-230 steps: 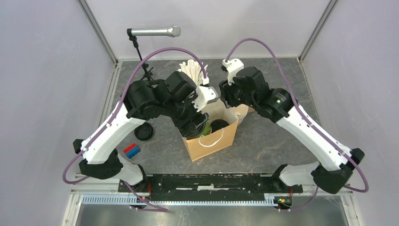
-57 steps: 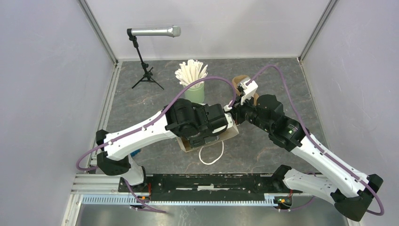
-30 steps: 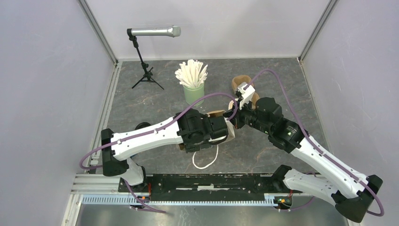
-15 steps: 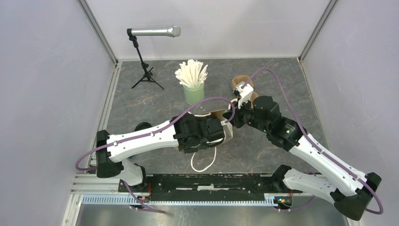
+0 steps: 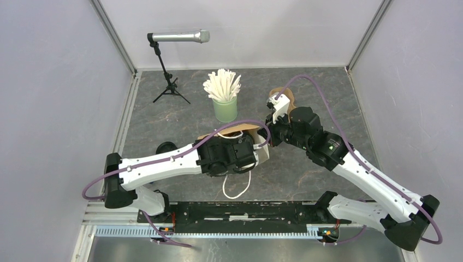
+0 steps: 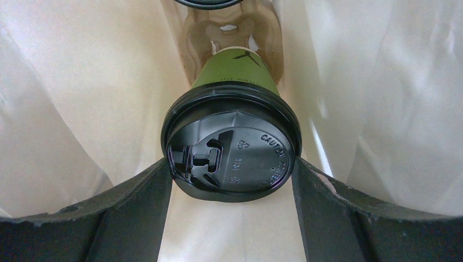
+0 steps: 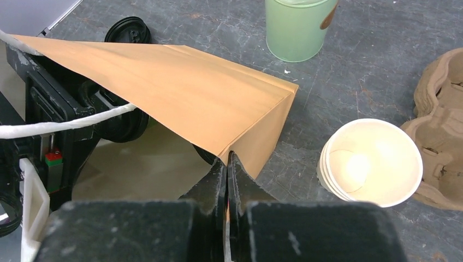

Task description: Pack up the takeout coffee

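Nearest, a white handle (image 5: 223, 190) loop lies on the table (image 5: 327, 98) just in front of the bag (image 7: 180, 93). My left gripper (image 6: 232, 164) is inside the bag. Its fingers (image 6: 136, 213) are closed only as far as the black lid of the green cup (image 6: 232, 147), one against each side of the rim. The cup sits in there with its lid toward my wrist camera and its foot toward a brown pulp tray in the bag. Beyond it, at the top edge of that view, the rim of a second lid (image 6: 210, 2) shows; I cannot see the cup under it. My right gripper (image 7: 227, 159) is pinched fully together on the paper at the right corner of the bag's mouth. Left of the bag a loose lid (image 7: 128, 30) lies on the table. Right of the bag stands a stack of cream cups (image 7: 371, 164), with a pulp tray (image 7: 439, 103) just beyond. Farther back is the mint cup (image 5: 225, 110) of sticks (image 5: 222, 84), and at the far left the mic (image 5: 177, 37) on its stand.
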Available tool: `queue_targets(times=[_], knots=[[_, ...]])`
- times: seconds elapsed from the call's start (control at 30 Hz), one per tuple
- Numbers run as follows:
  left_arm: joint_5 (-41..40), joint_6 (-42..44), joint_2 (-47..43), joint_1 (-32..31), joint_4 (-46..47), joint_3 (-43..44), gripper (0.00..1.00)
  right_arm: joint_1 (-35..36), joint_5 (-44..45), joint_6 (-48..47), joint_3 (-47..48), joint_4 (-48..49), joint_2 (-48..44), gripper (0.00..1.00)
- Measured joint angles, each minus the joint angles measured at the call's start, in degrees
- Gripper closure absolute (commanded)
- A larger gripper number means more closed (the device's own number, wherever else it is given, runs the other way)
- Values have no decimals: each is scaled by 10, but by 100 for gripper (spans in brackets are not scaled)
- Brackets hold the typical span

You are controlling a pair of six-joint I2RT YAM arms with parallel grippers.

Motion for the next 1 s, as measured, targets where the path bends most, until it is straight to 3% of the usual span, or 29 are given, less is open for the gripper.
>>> queue_targets(times=[0.67,1.0], knots=[[-27,6,-32,0,29,-73,54,0,-63,17,-13,26,6,100],[-36,6,-87,5,54,-133,55,0,-120,39,-69,113,-10,100]])
